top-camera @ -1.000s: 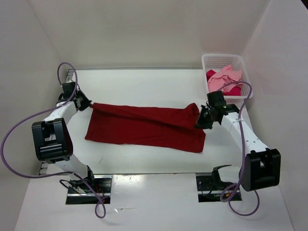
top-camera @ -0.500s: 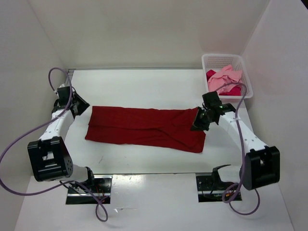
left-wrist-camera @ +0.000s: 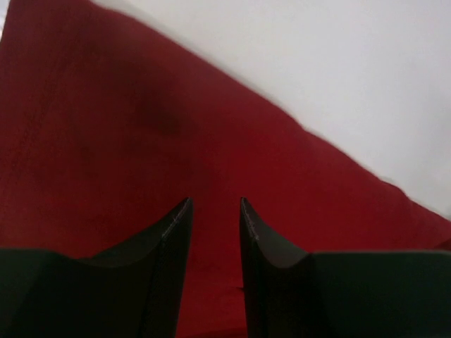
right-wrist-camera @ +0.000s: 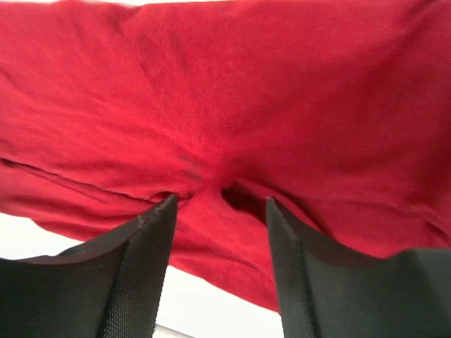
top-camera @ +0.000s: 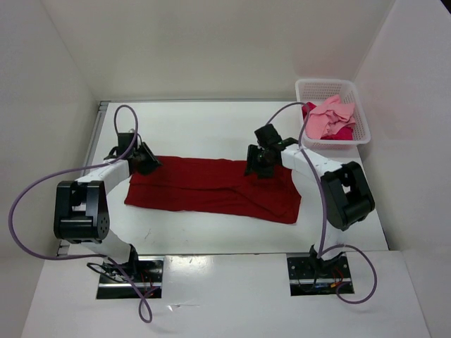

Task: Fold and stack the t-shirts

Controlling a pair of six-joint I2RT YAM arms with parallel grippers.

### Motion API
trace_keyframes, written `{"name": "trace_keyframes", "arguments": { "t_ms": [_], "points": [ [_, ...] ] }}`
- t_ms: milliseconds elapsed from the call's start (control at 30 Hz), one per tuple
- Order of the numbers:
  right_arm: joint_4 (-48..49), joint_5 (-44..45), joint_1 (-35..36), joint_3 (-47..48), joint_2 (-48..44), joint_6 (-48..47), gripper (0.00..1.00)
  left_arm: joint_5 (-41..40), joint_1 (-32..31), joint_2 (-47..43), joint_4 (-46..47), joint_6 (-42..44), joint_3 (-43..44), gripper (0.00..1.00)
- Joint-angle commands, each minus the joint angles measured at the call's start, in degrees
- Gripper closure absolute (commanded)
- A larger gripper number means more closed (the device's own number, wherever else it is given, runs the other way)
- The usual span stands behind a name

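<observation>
I count three t-shirts: one dark red shirt (top-camera: 211, 186), one light pink shirt (top-camera: 331, 116), one crimson shirt (top-camera: 344, 132). One basket (top-camera: 310, 87). Two hands: left hand (top-camera: 146, 162), right hand (top-camera: 257, 167).

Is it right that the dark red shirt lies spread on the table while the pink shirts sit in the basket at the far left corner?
Not quite. The top view shows the basket holding the pink shirts at the far right corner, not the left. The dark red shirt does lie spread on the table.

The spread t-shirt (top-camera: 211, 189) lies across the middle of the tabletop (top-camera: 211, 127). A basket (top-camera: 320, 83) stands at the far right corner. Inside it, the upper t-shirt (top-camera: 331, 116) lies on the lower t-shirt (top-camera: 344, 132).
</observation>
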Motion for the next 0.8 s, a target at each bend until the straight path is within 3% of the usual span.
{"name": "trace_keyframes", "arguments": {
  "t_ms": [0,133,200,500,767],
  "points": [
    [2.5,3.0,2.2,2.5,2.1,-1.3,0.38,1.8,0.4,1.3,2.7,0.0,-1.6,0.6],
    [3.2,4.9,3.2,2.5,4.4,-1.8,0.37,2.3,0.4,1.8,4.0,0.0,-2.8,0.6],
    [1.5,5.9,3.8,3.1,5.5,-1.8,0.43,2.3,0.4,1.8,4.0,0.0,-2.8,0.6],
    [-3.2,9.9,6.3,2.5,4.4,-3.6,0.87,2.8,0.4,1.8,4.5,0.0,-2.8,0.6],
    [-10.0,2.3,12.3,-3.2,-3.9,0.3,0.88,2.8,0.4,0.8,4.5,-0.5,-2.8,0.6]
  ]
}}
